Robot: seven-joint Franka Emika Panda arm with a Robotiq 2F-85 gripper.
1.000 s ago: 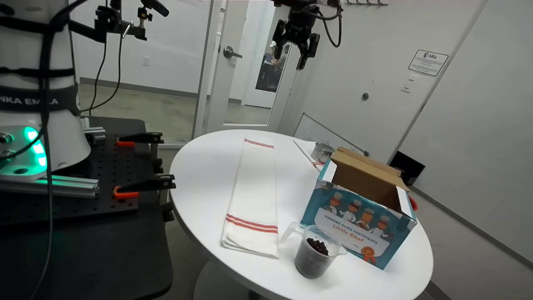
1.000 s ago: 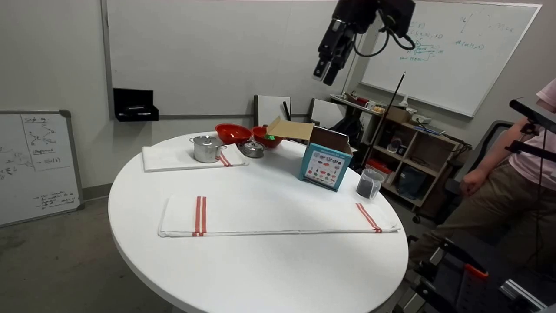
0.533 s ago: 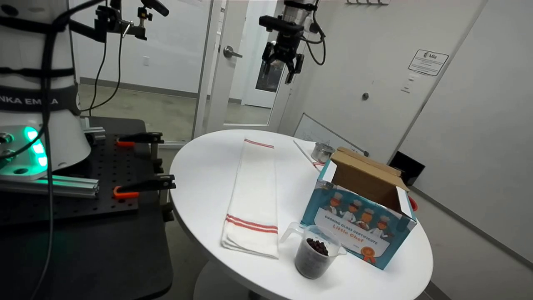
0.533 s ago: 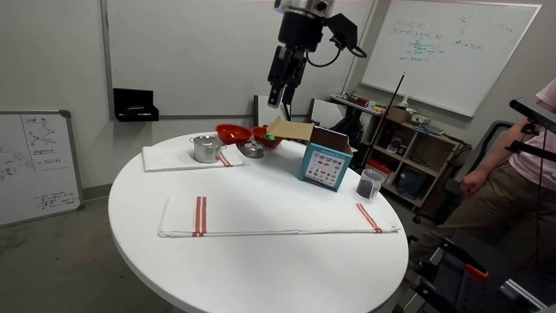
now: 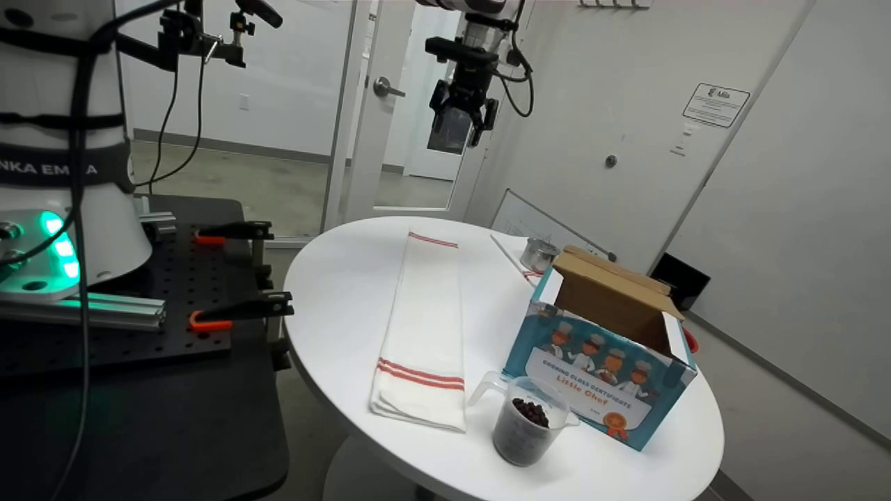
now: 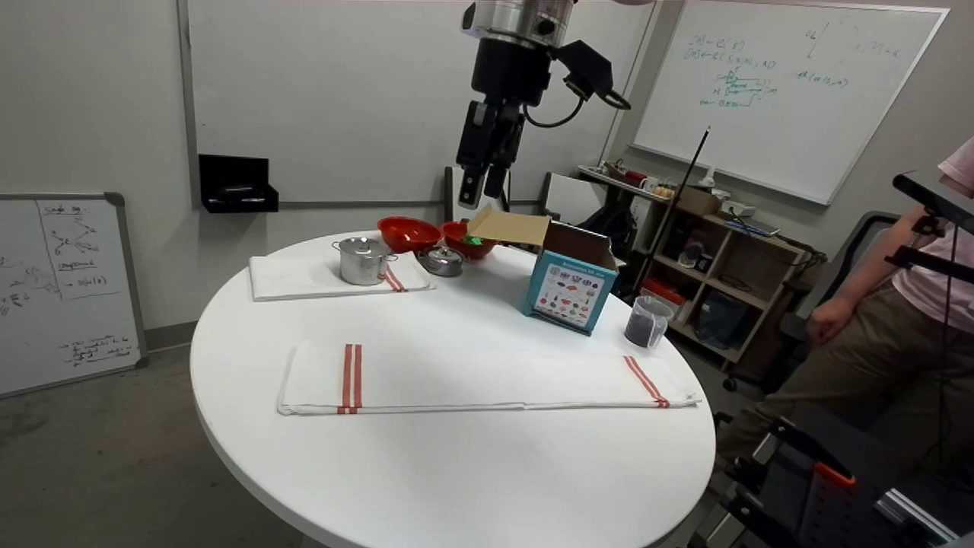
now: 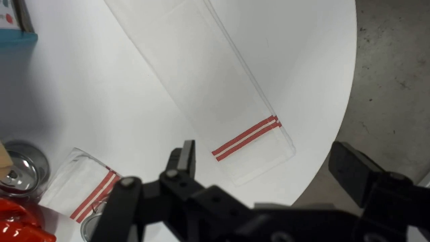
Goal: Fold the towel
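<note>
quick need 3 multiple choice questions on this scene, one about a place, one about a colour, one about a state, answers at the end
1. Where does the silver pot stand?
a) in the cardboard box
b) on a second white cloth
c) on the floor

2. What colour are the stripes on the towel?
a) red
b) blue
c) green

3. What state is the gripper in?
a) shut on the towel
b) shut, holding nothing
c) open, holding nothing

Answers:
1. b, since an exterior view shows the pot resting on that cloth.
2. a, since the stripes show red in all three views.
3. c, since in the wrist view the fingers stand wide apart with nothing gripped, and the towel lies on the table below.
</note>
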